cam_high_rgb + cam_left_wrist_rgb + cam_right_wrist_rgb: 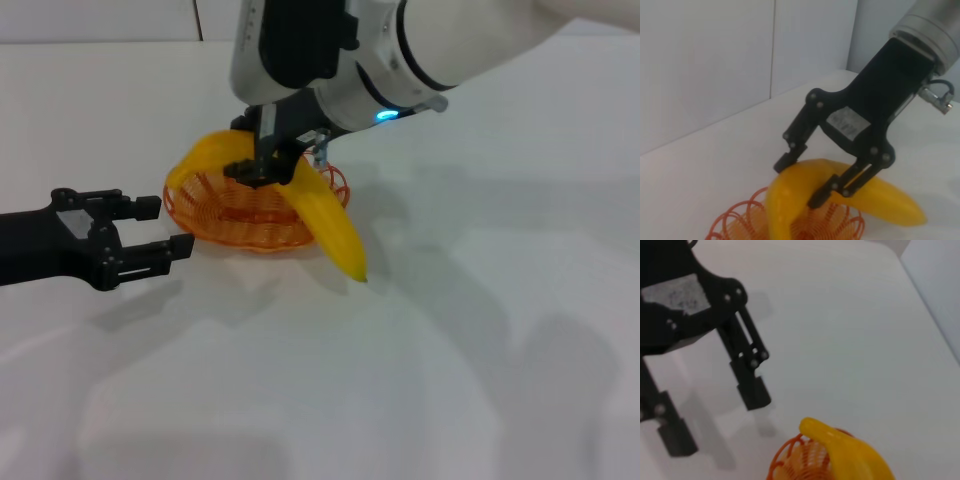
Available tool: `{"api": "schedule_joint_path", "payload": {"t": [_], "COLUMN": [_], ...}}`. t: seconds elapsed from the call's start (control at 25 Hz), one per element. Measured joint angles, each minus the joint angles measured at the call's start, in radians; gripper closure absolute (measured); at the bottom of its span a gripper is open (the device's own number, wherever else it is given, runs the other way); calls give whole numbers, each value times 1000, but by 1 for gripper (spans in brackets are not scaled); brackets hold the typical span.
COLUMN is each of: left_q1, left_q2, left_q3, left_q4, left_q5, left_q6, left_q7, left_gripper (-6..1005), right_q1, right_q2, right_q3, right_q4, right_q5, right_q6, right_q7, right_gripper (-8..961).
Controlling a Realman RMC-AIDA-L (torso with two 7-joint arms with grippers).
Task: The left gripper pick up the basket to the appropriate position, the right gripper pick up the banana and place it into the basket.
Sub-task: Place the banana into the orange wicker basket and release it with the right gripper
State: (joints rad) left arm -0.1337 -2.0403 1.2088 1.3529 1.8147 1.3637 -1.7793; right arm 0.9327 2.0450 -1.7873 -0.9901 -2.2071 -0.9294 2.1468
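One relation governs the coming move: the large, smooth, bright yellow curved banana (300,195) is longer than the shallow oval orange wire basket (215,225) is deep, and it is held across the basket rather than inside it. Its long axis is seen to run from a raised end above the basket's left rim down to a tip that reaches past the near right rim, close to the white table (480,340). The right gripper (262,165), a black two-finger claw on a bulky white-silver wrist, is positioned directly above the basket, and its fingers (790,155) are closed on the banana near mid-length, as is confirmed in the left wrist view. A release from here is judged likely to leave the fruit propped on the rim unless it is first turned or shifted inward.

The left gripper (155,228), a black claw on a slim black arm, is held low just beside the basket's left edge with its fingers (752,390) spread and nothing between them; it is apart from the wire. The basket is seen resting on the table. The banana's skin is shown unspotted and glossy.
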Motion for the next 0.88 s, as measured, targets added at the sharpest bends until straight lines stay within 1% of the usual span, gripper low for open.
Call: {"api": "schedule_joint_path", "payload": {"t": [0.28,0.56,0.88], "left_q1": [-11,-13,-17], "left_q2": [0,0,0], "left_q3": [2,3,3], "left_q4": [-3,-3,-12], "left_q5": [2,1,1], "left_q6": [0,0,0], "left_q7": [0,0,0], "left_gripper": [353,354,352], "right_q1": [14,28,70], "right_q2": [2,4,7], "right_q3": [-28,-91,-138], "right_q4": [2,25,101], "right_q5": [1,2,31], "right_q6": [57,132,179], "right_q7": [1,5,7], "right_gripper": [462,462,462]}}
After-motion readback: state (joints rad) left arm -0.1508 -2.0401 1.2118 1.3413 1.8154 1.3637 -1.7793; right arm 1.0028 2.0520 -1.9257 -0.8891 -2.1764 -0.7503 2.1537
